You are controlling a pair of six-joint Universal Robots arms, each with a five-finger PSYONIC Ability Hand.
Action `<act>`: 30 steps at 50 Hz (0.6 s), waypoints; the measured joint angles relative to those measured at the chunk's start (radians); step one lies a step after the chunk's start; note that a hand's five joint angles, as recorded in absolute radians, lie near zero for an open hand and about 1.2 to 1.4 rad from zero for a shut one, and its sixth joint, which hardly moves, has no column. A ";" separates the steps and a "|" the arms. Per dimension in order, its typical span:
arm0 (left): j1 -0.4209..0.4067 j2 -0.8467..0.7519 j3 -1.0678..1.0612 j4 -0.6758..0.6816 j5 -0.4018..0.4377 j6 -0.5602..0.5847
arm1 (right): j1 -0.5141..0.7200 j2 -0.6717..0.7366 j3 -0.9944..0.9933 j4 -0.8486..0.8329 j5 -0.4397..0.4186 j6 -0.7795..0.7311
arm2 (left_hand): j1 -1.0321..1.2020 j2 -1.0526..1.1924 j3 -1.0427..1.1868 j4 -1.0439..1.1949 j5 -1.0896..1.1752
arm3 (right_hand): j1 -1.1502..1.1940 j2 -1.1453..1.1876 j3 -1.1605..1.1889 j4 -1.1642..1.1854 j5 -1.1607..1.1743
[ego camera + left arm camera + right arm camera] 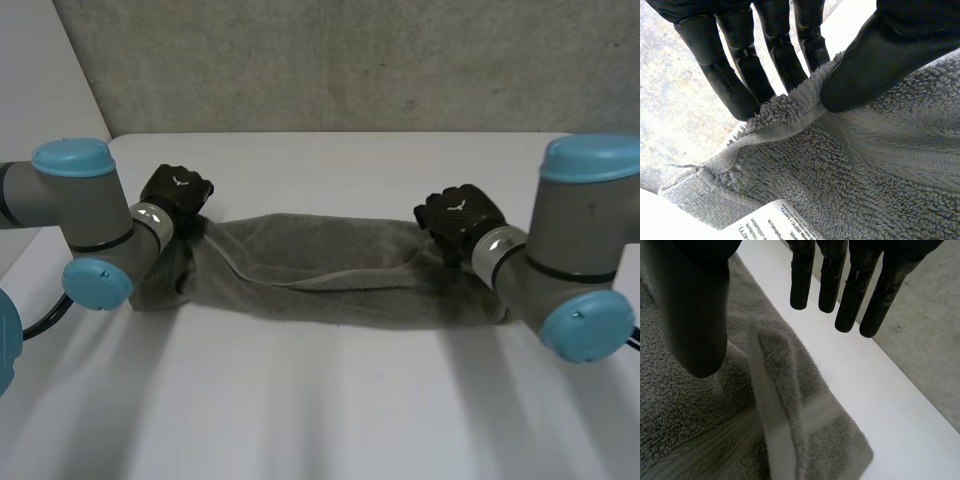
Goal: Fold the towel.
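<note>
The towel (pixel 320 270) is lying across the middle of the desk (pixel 330 410) as a long, rumpled grey strip, partly doubled over and stretching between the two hands. The left hand (pixel 865 75) is gripping its left end, with the thumb pressing on the edge and the fingers (pixel 735 90) backing it from the far side. A white label (pixel 775 222) is showing near that end. The right hand (pixel 458 215) is sitting at the other end, open and holding nothing. Its fingers (pixel 802 282) are pointing straight out over bare desk, and its thumb is hanging above the cloth beside the hemmed corner.

The likely trouble is an uneven lift. With only one end pinched, raising it would probably drag the strip sideways and bunch it further. The left pinch is looking shallow, right at the hem, so it may slip. The right corner is lying in layers, so a closing hand may catch only one of them.

The desk is white and smooth, so the cloth could slide on it. A rough grey wall (pixel 350 60) is standing behind it, and grey floor (pixel 930 340) is showing past its edge.
</note>
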 measured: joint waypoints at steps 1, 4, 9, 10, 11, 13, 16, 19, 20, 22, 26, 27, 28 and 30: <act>0.000 0.001 0.000 0.000 0.000 0.000 | 0.004 0.010 -0.004 -0.005 0.003 0.000 | 0.000 0.000 0.000 0.000 0.000 | 0.002 0.002 0.002 0.000 0.006; 0.000 0.003 -0.001 0.000 0.000 -0.001 | 0.015 0.053 -0.026 -0.020 0.016 -0.002 | 0.000 0.000 0.000 0.000 0.000 | 0.006 0.002 0.003 0.000 0.024; 0.001 0.006 -0.001 -0.005 0.000 -0.003 | 0.030 0.128 -0.092 -0.036 0.086 -0.007 | 0.000 0.000 0.000 0.000 0.000 | 0.260 0.253 0.256 0.258 0.271; 0.001 0.007 -0.001 -0.007 0.000 -0.003 | 0.031 0.140 -0.106 -0.040 0.102 -0.008 | 0.000 0.000 0.000 0.000 0.000 | 0.293 0.287 0.290 0.291 0.302; 0.001 0.007 -0.001 -0.008 -0.001 -0.004 | 0.032 0.145 -0.113 -0.042 0.110 -0.009 | 0.000 0.000 0.000 0.000 0.000 | 0.331 0.326 0.328 0.330 0.331; 0.001 0.008 -0.001 -0.011 -0.001 -0.004 | 0.031 0.163 -0.139 -0.050 0.142 -0.010 | 0.000 0.000 0.000 0.000 0.000 | 0.474 0.462 0.461 0.463 0.473; 0.001 0.010 0.000 -0.013 -0.001 -0.004 | 0.028 0.174 -0.155 -0.057 0.164 -0.009 | 0.000 0.000 0.000 0.000 0.000 | 0.675 0.667 0.659 0.664 0.677; 0.001 0.011 0.000 -0.014 -0.002 -0.004 | 0.025 0.175 -0.160 -0.063 0.175 -0.006 | 0.000 0.000 0.000 0.000 0.000 | 0.761 0.736 0.739 0.746 0.763; 0.001 0.012 0.001 -0.014 -0.002 -0.004 | 0.023 0.172 -0.159 -0.067 0.177 -0.005 | 0.000 0.000 0.000 0.000 0.000 | 0.827 0.807 0.810 0.819 0.833; 0.001 0.013 0.005 -0.013 -0.002 -0.003 | 0.020 0.165 -0.155 -0.073 0.178 -0.003 | 0.000 0.000 0.000 0.000 0.000 | 0.864 0.831 0.853 0.860 0.875; 0.002 0.013 0.013 -0.010 -0.002 -0.002 | 0.009 0.148 -0.149 -0.083 0.175 0.000 | 0.000 0.000 0.000 0.000 0.000 | 0.864 0.831 0.856 0.864 0.876; 0.002 0.011 0.022 -0.009 -0.002 -0.001 | -0.002 0.142 -0.148 -0.085 0.173 0.001 | 0.000 0.000 0.000 0.000 0.000 | 0.864 0.831 0.856 0.864 0.876; 0.002 0.010 0.026 -0.009 -0.002 -0.001 | -0.010 0.139 -0.147 -0.086 0.173 0.002 | 0.000 0.000 0.000 0.000 0.000 | 0.864 0.831 0.856 0.864 0.876; 0.002 -0.002 0.051 -0.009 -0.002 0.001 | -0.040 0.130 -0.148 -0.090 0.169 0.006 | 0.000 0.000 0.000 0.000 0.000 | 0.864 0.831 0.856 0.864 0.876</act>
